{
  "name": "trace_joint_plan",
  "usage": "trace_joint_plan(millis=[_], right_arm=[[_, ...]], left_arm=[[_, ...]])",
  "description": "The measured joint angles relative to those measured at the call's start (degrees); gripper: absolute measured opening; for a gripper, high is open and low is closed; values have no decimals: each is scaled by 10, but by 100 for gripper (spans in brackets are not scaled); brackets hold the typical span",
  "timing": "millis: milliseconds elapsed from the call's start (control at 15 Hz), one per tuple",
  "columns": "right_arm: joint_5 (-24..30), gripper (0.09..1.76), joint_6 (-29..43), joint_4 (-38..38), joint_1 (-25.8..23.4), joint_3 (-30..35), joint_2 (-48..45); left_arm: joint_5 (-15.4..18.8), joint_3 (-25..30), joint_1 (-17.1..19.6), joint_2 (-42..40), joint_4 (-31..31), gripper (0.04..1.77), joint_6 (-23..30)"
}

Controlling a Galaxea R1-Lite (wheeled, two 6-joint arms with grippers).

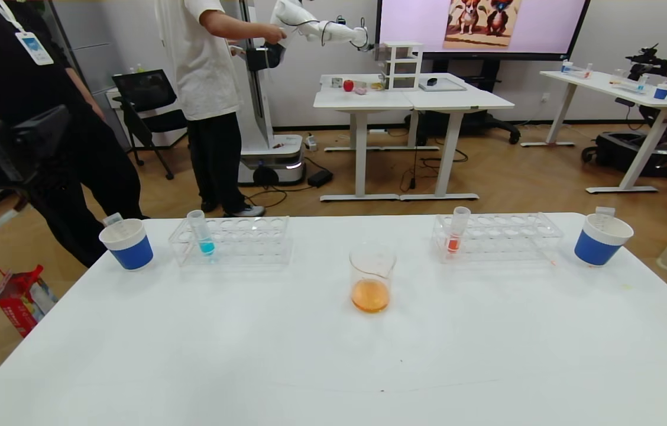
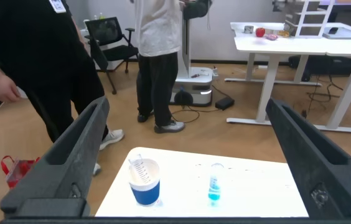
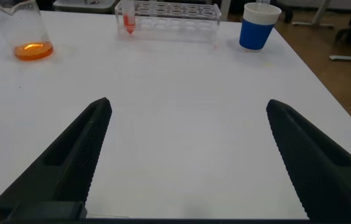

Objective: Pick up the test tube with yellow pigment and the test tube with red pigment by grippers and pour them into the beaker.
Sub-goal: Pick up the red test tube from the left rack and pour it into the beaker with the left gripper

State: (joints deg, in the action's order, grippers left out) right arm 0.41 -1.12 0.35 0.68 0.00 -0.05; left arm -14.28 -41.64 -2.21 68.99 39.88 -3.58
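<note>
Mid-surface (image 1: 333, 367): beaker (image 1: 372, 279), orange liquid inside. Right rack (image 1: 498, 236): test tube with red pigment (image 1: 456, 232), upright. Left gripper (image 2: 188, 155) and right gripper (image 3: 185, 155): fingers spread, empty.

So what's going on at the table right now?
Both grippers open, empty, off the tubes. Beaker holds orange liquid. Red tube in its rack. Nothing blocking.

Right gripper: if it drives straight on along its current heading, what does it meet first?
Probably nothing soon. The right gripper, jaws open, faces bare table. Farther along stands the clear rack holding the test tube with red pigment; depth is hard to judge.
</note>
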Motion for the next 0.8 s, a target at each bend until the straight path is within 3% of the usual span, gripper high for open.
trace_joint_plan(millis=[333, 533, 800], right_arm=[[0, 174, 0, 0, 0, 0, 0], [0, 174, 0, 0, 0, 0, 0], [0, 174, 0, 0, 0, 0, 0]], left_arm=[[4, 78, 3, -177, -23, 175, -11], [11, 114, -2, -311, -137, 175, -16], [15, 119, 0, -479, -317, 175, -20]])
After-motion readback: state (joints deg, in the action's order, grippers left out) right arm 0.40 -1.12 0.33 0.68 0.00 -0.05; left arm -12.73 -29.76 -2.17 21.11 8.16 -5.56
